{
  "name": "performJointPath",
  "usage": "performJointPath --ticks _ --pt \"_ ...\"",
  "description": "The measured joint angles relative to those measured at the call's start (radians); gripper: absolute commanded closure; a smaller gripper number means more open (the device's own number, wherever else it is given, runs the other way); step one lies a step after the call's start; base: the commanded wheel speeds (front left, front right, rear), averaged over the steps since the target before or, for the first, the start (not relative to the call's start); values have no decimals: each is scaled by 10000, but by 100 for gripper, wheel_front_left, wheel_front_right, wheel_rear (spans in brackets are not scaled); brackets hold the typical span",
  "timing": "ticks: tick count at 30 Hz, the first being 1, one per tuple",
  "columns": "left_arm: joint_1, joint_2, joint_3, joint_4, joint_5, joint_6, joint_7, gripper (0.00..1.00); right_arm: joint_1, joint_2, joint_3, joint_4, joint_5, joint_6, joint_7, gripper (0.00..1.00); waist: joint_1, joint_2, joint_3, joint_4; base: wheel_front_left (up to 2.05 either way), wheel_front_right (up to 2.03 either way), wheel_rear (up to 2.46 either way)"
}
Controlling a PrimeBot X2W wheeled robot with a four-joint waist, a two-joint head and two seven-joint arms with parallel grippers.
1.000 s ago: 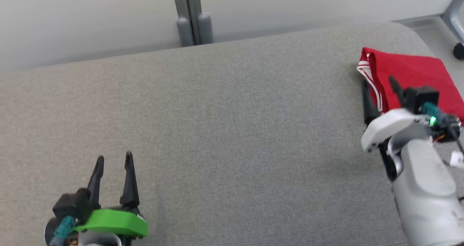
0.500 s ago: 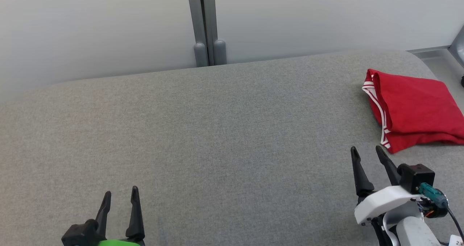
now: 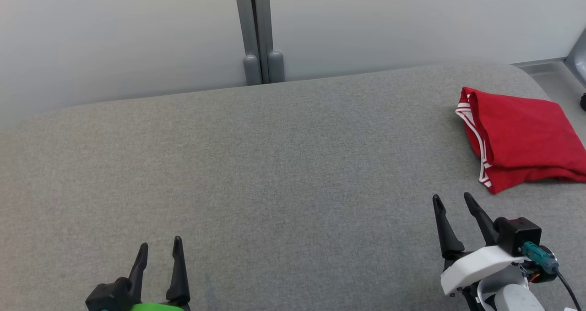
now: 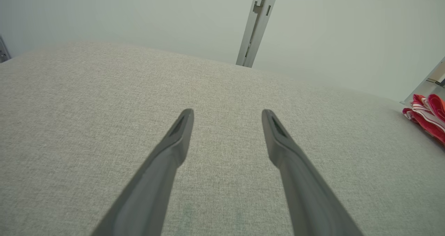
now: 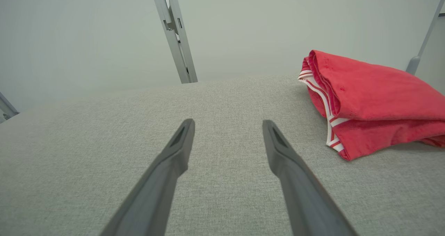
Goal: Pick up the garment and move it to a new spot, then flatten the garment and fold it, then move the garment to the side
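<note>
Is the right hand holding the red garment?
No, the right hand is open and apart from the folded red garment.

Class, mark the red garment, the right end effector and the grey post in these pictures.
red garment (image 3: 522, 137): head view, middle of folded top.
right end effector (image 3: 451, 196): head view, midway between fingertips.
grey post (image 3: 258, 27): head view, upright shaft.

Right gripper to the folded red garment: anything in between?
Nothing but bare grey fabric surface between the right gripper and the red garment. The head view shows the gap; the right wrist view agrees.
</note>
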Motion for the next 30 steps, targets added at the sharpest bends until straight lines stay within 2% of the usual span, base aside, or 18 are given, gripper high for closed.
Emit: performJointPath --ticks 12,13,18,30 --pt "-37 0 36 -81 -4 -33 0 0 19 0 109 -8 117 0 0 0 0 0 10 58 0 0 0" --pt "-37 0 38 -102 -13 -35 0 100 20 0 123 -8 119 0 0 100 0 0 12 61 0 0 0" --pt "79 -29 25 305 -65 -35 25 100 256 79 117 376 146 0 73 100 0 0 15 65 0 0 0" --pt "-17 -36 284 332 -2017 -73 623 100 287 82 -77 228 2307 0 658 100 0 0 34 85 0 0 0"
